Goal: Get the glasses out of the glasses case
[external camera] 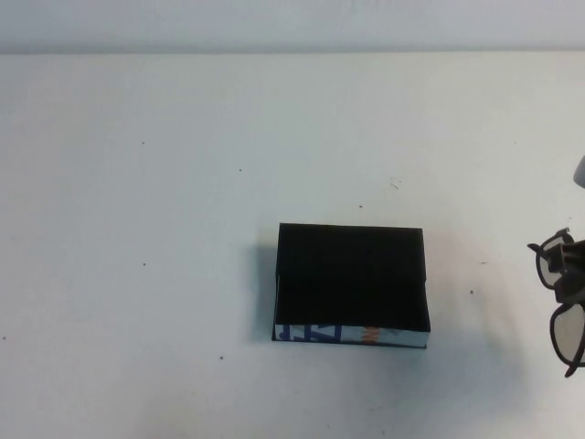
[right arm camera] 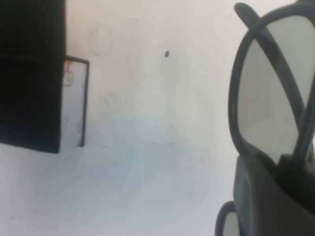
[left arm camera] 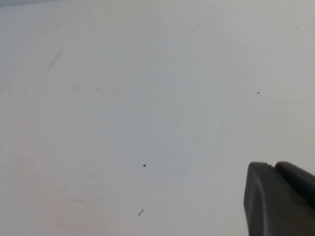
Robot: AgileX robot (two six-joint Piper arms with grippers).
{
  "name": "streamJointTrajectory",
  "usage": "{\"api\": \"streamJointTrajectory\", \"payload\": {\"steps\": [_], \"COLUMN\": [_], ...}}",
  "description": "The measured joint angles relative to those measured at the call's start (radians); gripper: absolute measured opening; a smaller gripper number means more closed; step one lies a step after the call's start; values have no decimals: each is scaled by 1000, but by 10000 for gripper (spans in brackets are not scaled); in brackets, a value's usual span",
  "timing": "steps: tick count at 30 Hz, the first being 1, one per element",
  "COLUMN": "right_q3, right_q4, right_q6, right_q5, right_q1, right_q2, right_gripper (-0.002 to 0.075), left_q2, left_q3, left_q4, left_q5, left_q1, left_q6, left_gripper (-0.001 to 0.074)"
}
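The glasses case (external camera: 352, 283) lies open in the middle of the table, black inside and with nothing in it, its white printed wall toward me. It also shows in the right wrist view (right arm camera: 29, 73). The dark-framed glasses (external camera: 559, 302) are outside the case, at the table's far right edge. My right gripper (external camera: 570, 273) is shut on the glasses at the bridge between the lenses. The right wrist view shows one lens (right arm camera: 268, 98) close to the right gripper (right arm camera: 290, 167). My left gripper (left arm camera: 275, 169) is out of the high view, shut and empty over bare table.
The white table (external camera: 183, 183) carries only small dark specks around the case. A pale wall runs along the back edge. A bit of a grey object (external camera: 579, 170) shows at the right edge.
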Motion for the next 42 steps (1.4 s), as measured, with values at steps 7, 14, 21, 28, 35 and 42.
{"api": "streamJointTrajectory", "payload": {"steps": [7,14,21,28,35,42], "right_q3": [8,8,8,39,163,375], "right_q4": [4,6,32,32,-34,-109], "right_q6": [2,2,2,2,2,2], "right_q5": [-98,-125,-132,-165,-136,-259], "right_q1": [0,0,0,6,8,8], "right_q2": [146,226,90,-300,-645,-1000], "right_gripper": [48,228,312,272,171,54], "left_q2": [0,0,0,0,0,0], "left_q3": [0,0,0,0,0,0], "left_q4": [0,0,0,0,0,0], "left_q5": [0,0,0,0,0,0], "left_q1": [0,0,0,0,0,0], "left_q6": [0,0,0,0,0,0], "left_gripper": [-4,-4,-4,-4,-5,-4]}}
